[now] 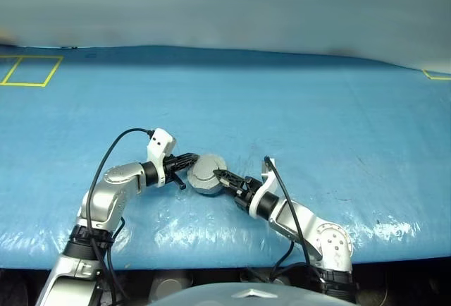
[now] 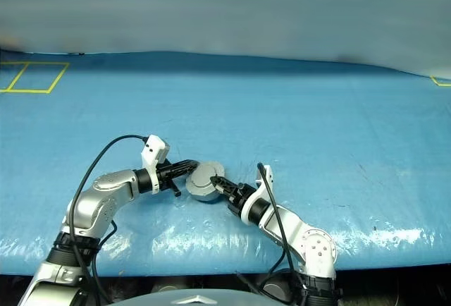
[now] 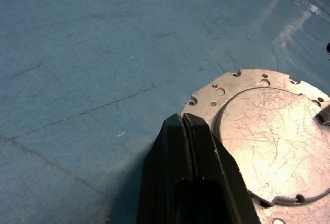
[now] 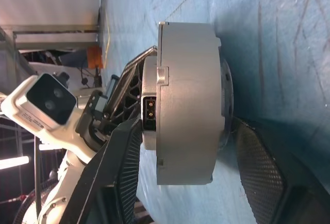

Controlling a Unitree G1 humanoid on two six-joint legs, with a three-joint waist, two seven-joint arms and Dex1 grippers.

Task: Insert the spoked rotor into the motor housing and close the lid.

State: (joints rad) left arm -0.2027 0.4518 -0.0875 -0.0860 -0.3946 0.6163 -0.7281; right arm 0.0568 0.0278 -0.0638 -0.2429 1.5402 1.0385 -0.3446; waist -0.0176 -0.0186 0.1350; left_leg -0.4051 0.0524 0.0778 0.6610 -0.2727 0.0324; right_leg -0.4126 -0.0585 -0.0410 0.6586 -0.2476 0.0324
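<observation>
The motor housing [image 1: 206, 174], a plain grey puck, is held by my right gripper just above the blue sheet, between my two hands. The lid [image 3: 268, 131] lies flat on top of it, its scratched grey outer face up. My left gripper [image 1: 191, 159] is shut and empty, its fingertips [image 3: 183, 123] resting at the lid's left rim. My right gripper [image 1: 220, 176] comes in from the right. In the right wrist view its two fingers straddle the housing [image 4: 188, 100], one finger on the lid side and the other at the base. The spoked rotor is hidden.
The blue sheet [image 1: 317, 123] covers the whole table, and its front edge [image 1: 211, 253] runs just in front of my arms. Yellow tape marks lie at the far left [image 1: 28, 71] and far right [image 1: 437, 75]. Black cables loop over both forearms.
</observation>
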